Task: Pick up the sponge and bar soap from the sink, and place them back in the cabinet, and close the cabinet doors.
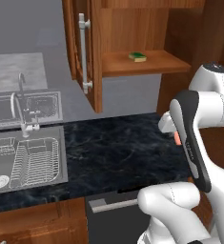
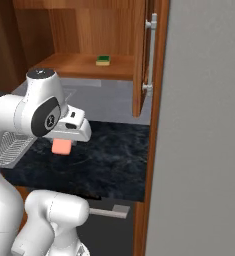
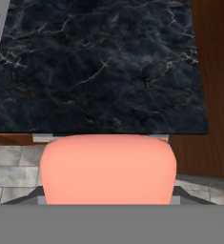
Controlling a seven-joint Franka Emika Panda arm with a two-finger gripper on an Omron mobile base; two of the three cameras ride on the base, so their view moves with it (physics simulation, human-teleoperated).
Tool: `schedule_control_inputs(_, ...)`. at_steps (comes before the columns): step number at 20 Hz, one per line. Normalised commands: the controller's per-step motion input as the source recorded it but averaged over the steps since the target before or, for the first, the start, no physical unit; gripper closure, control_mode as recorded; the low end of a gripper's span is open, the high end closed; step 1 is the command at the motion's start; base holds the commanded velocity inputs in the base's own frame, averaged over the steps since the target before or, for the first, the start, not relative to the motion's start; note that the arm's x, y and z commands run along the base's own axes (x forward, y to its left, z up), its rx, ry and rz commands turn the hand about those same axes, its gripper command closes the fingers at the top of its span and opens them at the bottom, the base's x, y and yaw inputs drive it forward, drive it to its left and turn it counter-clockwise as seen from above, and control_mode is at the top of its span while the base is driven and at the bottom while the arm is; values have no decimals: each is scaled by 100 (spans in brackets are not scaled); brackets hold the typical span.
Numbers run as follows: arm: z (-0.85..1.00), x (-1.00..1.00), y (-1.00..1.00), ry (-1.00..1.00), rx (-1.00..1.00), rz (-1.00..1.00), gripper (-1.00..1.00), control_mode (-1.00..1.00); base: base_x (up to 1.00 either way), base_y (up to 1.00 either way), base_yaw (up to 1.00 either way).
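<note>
You've got the cabinet [image 1: 132,28] hanging open above the dark marble desk [image 1: 123,152]; the sink [image 1: 25,157] sits off to its left; the sponge [image 1: 137,57] is already on the shelf; your jaws are clamped on the bar soap [image 3: 107,167] above the desk.

Sponge [image 1: 137,57] on cabinet shelf [image 1: 151,64]; sink [image 1: 25,164] set in black counter [image 1: 123,152].
</note>
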Motion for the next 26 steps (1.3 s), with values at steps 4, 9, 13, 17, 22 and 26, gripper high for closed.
schedule_control_inputs(4, 0, 0, 0, 0, 0, 0, 100, 100, 51, -17, 0)
schedule_control_inputs(9, 0, 0, 0, 0, 0, 0, 100, 100, 37, -17, 0)
schedule_control_inputs(13, 0, 0, 0, 0, 0, 0, 100, 100, 32, -19, 0)
schedule_control_inputs(17, 0, 0, 0, 0, 0, 0, 100, 100, 31, -18, 0)
schedule_control_inputs(22, 0, 0, 0, 0, 0, 0, 100, 100, 5, -4, 0)
schedule_control_inputs(26, 0, 0, 0, 0, 0, 0, 100, 100, 0, 0, 0)
